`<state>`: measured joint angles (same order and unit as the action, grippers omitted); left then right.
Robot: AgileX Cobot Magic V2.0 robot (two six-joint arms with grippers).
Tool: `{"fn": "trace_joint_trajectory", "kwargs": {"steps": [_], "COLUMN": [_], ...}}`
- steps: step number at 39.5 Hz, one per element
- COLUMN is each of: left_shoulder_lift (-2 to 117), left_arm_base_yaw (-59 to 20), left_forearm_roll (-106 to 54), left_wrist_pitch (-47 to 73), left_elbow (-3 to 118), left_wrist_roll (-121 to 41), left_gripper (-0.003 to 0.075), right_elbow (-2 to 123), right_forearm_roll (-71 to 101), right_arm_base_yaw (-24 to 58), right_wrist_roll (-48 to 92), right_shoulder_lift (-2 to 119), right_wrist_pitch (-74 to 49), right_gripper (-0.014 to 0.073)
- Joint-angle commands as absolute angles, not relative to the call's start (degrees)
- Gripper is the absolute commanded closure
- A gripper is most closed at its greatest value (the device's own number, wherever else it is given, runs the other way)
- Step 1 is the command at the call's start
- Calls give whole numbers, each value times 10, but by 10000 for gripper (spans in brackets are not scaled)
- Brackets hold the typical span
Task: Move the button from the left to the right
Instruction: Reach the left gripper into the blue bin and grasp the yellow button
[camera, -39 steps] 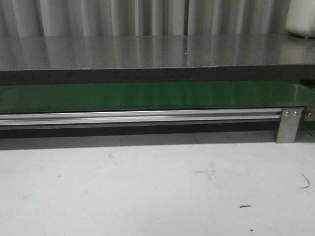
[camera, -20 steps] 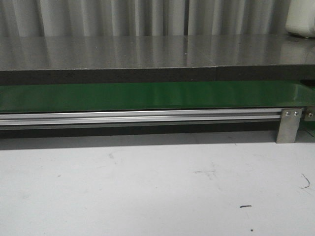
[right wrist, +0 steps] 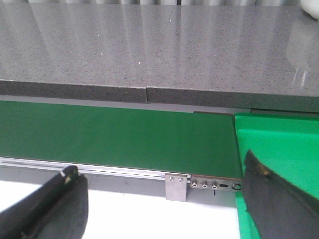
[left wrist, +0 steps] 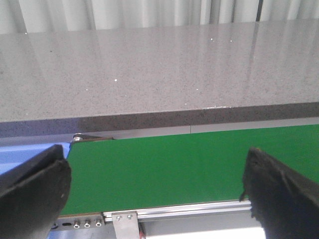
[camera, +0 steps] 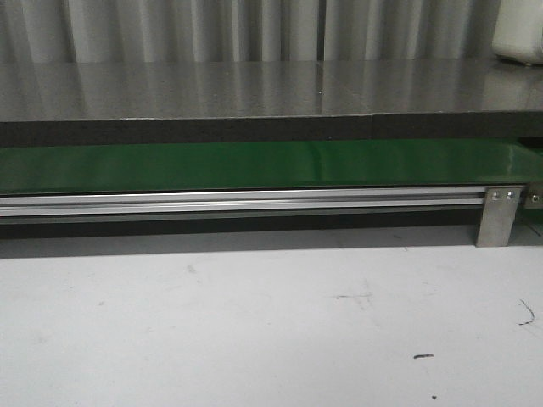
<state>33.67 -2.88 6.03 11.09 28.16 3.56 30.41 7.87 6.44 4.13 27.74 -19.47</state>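
Note:
No button shows in any view. The long green belt (camera: 254,165) runs across the front view on its aluminium rail (camera: 237,202) and is bare. In the left wrist view my left gripper (left wrist: 157,191) is open over the belt's left end (left wrist: 174,167), its black fingers (left wrist: 32,186) wide apart with nothing between them. In the right wrist view my right gripper (right wrist: 167,201) is open too, above the white table in front of the belt's right end (right wrist: 124,137). Neither gripper appears in the front view.
A grey speckled counter (camera: 254,89) runs behind the belt. A bright green tray (right wrist: 279,144) adjoins the belt's right end, and a blue surface (left wrist: 25,154) its left end. A metal bracket (camera: 496,216) holds the rail. A white object (camera: 519,34) stands at the back right.

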Motion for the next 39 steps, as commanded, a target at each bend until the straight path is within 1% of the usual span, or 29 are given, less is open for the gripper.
{"fn": "trace_joint_trajectory", "kwargs": {"steps": [1, 5, 9, 14, 18, 24, 33, 39], "left_shoulder_lift": [389, 466, 560, 662, 730, 784, 852, 915], "left_arm_base_yaw": [-29, -28, -20, -1, 24, 78, 215, 270], "left_forearm_roll": [54, 55, 55, 57, 69, 81, 80, 80], "left_wrist_pitch": [103, 173, 271, 390, 450, 467, 484, 479], "left_elbow": [339, 412, 506, 610, 667, 712, 765, 805], "left_wrist_roll": [38, 38, 38, 35, 35, 35, 35, 17], "left_gripper": [50, 50, 50, 50, 50, 50, 50, 50], "right_elbow": [326, 326, 326, 326, 326, 326, 326, 326], "right_forearm_roll": [81, 81, 81, 81, 81, 81, 81, 81], "right_arm_base_yaw": [64, 64, 64, 64, 64, 64, 64, 64], "right_wrist_roll": [44, 44, 44, 44, 44, 44, 44, 44], "right_shoulder_lift": [284, 284, 284, 284, 284, 284, 284, 284], "right_wrist_pitch": [-148, -148, -148, -148, -148, -148, -148, -148], "right_gripper": [-50, -50, -50, -50, -50, -50, -50, -50]}}
